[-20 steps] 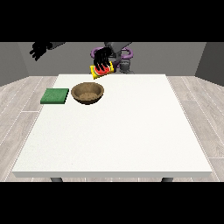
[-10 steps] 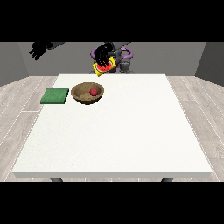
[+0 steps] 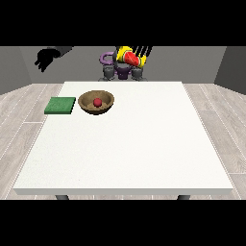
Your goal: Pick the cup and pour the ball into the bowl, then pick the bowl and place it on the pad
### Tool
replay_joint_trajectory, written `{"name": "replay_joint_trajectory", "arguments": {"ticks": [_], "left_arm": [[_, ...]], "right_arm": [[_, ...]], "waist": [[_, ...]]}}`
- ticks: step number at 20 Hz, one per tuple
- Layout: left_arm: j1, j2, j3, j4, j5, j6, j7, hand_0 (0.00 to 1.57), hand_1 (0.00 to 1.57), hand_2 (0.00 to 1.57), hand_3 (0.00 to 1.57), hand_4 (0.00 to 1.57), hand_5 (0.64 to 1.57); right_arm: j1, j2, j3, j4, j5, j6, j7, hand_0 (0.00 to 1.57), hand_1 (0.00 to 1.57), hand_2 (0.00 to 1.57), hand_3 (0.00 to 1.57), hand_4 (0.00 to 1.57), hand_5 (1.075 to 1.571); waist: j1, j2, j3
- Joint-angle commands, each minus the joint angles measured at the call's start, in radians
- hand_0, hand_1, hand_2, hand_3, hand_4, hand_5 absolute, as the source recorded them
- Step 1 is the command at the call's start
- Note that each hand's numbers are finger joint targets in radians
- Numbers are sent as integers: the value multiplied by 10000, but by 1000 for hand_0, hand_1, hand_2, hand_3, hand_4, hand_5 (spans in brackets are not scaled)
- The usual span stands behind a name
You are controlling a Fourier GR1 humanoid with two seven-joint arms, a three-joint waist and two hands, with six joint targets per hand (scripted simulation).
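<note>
A brown wooden bowl (image 3: 85,98) stands on the white table (image 3: 139,144) at the back left, and a red ball (image 3: 97,102) lies inside it. A flat green pad (image 3: 60,105) lies just left of the bowl. Above the table's far edge, the hand at the view's right (image 3: 142,49) is shut on a yellow cup with a red print on its outside. The cup is tilted on its side, up and to the right of the bowl. The hand at the view's left (image 3: 44,58) hangs in the air beyond the table's back-left corner, fingers relaxed and holding nothing.
The robot's torso (image 3: 120,72) stands behind the far edge of the table. Grey wooden floor surrounds the table on all sides. The table's front edge runs near the bottom of the view.
The red ball has landed in the bowl. The hand with the tilted cup has risen and drawn back to the right, away from the bowl. The other hand has stayed in place.
</note>
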Motion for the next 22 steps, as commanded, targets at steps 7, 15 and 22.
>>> {"name": "replay_joint_trajectory", "arguments": {"ticks": [7,15,22], "left_arm": [[346,383,4886,-2154,7031,-2095,-2154,0,0,0,0,1049,1567],[-268,2335,6536,-2201,9474,-4930,-2236,0,0,0,0,1050,1559],[1160,3214,7165,-2372,10259,-5712,-2483,0,0,0,0,984,1552]], "right_arm": [[249,839,-41,235,252,-1060,-361,0,0,0,0,781,1560],[-310,1589,-208,1322,306,-1432,-2079,0,0,0,0,735,1566],[-750,2009,416,2481,733,-1417,-2767,0,0,0,0,611,1557]], "waist": [[1480,761,22],[2080,2290,96],[1431,2027,89]]}}
